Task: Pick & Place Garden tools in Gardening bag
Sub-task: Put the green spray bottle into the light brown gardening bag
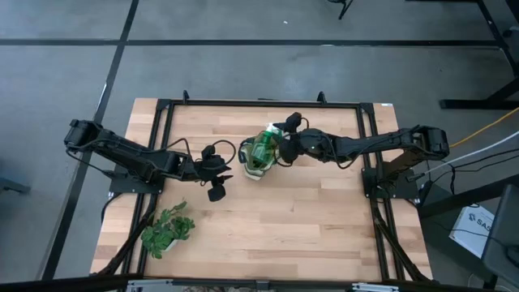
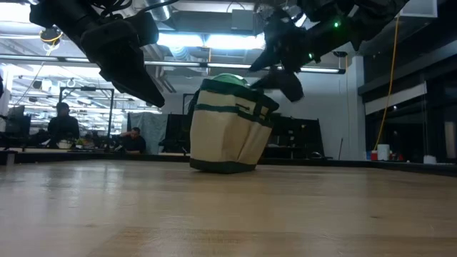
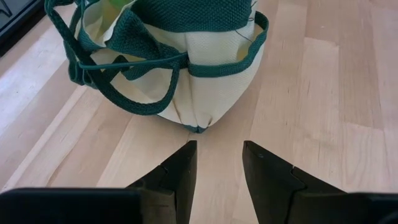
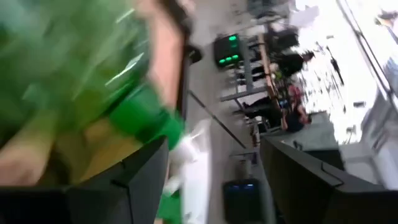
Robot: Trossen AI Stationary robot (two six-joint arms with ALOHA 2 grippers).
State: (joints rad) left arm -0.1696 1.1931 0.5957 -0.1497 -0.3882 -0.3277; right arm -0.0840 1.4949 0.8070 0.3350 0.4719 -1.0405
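A wooden table [image 1: 308,227] carries the white-and-green gardening bag [image 1: 261,154] mid-table and a plant sprig [image 1: 167,230] near one corner.

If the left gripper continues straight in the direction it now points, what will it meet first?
Most likely the gardening bag. The left gripper is open and empty, and the bag's lower corner lies directly ahead of its fingertips, with only bare table between them. How high the gripper rides above the table is unclear, so it might meet the bag's side instead.

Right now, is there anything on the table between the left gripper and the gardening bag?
No. In the left wrist view only bare wood table lies between the left gripper and the gardening bag; the high view shows the same.
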